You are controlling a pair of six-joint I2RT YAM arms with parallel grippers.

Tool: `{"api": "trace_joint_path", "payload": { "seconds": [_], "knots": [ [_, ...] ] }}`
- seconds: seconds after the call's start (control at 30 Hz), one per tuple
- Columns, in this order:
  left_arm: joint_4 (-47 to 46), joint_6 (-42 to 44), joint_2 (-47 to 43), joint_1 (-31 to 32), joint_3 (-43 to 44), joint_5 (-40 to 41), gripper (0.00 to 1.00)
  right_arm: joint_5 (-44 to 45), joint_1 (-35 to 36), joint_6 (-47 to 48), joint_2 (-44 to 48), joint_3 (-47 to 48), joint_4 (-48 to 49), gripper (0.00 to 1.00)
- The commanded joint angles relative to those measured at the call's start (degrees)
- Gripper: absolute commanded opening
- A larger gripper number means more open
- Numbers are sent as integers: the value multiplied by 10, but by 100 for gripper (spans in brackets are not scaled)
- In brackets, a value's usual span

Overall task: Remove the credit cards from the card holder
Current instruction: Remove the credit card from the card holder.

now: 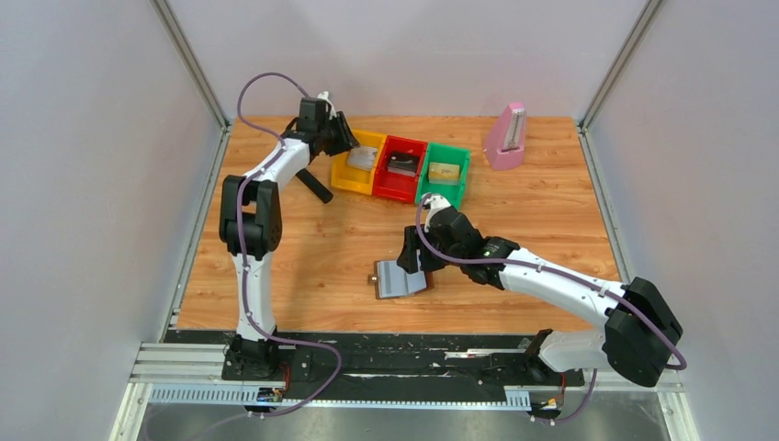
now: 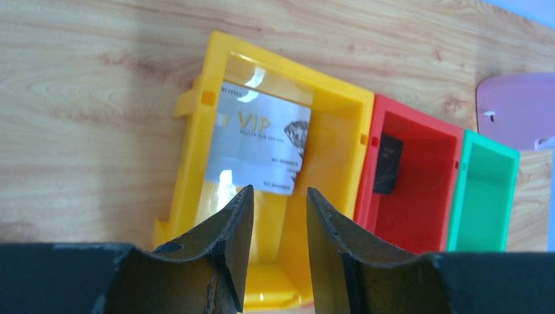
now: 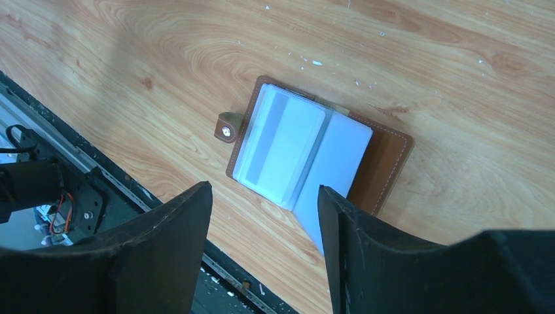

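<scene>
- Left wrist: my left claw [image 2: 279, 191] hangs parted, empty, over the yellow bin [image 2: 340, 124] with a silver card [image 2: 258, 140].
- My right claw [image 3: 265, 188] gapes, empty, above the open card holder [image 3: 314, 147].

Left gripper [image 1: 345, 136]: mine, over the left end of the yellow bin [image 1: 344, 176]. Yellow bin, red bin [image 1: 395, 191] and green bin [image 1: 462, 175] stand side by side, one card in each. Right gripper [image 1: 415, 264]: above the open card holder [image 1: 395, 281], flat on the table [image 1: 294, 276].

left arm [image 1: 276, 165] stretched forward | left fingers [image 2: 222, 248] parted, empty | right arm [image 1: 560, 280] angled inward | right fingers [image 3: 177, 242] spread wide, empty
</scene>
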State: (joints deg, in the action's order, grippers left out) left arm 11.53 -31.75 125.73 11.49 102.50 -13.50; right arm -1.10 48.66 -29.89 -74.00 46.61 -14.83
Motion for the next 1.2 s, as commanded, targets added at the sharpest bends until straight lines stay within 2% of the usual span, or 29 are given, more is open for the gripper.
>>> {"api": "trace_joint_path", "payload": {
  "seconds": [0.0, 0.13, 0.23, 0.43, 0.7, 0.8, 1.17],
  "knots": [
    [74, 22, -106, -3, 2, -22, 44, -11, -2, -31, 0, 30, -11, 61],
    [127, 28, -175, -3, -52, -48, 44, -20, -1, -55, -1, 26, -14, 58],
    [142, 31, -233, -2, -132, -68, 44, -26, -1, -76, 1, 21, -15, 56],
    [149, 41, -373, 7, -289, -101, 45, -36, 1, -97, -9, 19, -14, 52],
    [122, 34, -485, 40, -475, -148, 47, -12, 21, -132, -56, 24, -16, 50],
    [99, 26, -500, 69, -525, -144, 49, 4, 21, -134, -63, 20, -18, 50],
    [50, 2, -457, 166, -590, -124, 54, 11, 22, -131, -42, 7, -21, 50]
  ]
}}
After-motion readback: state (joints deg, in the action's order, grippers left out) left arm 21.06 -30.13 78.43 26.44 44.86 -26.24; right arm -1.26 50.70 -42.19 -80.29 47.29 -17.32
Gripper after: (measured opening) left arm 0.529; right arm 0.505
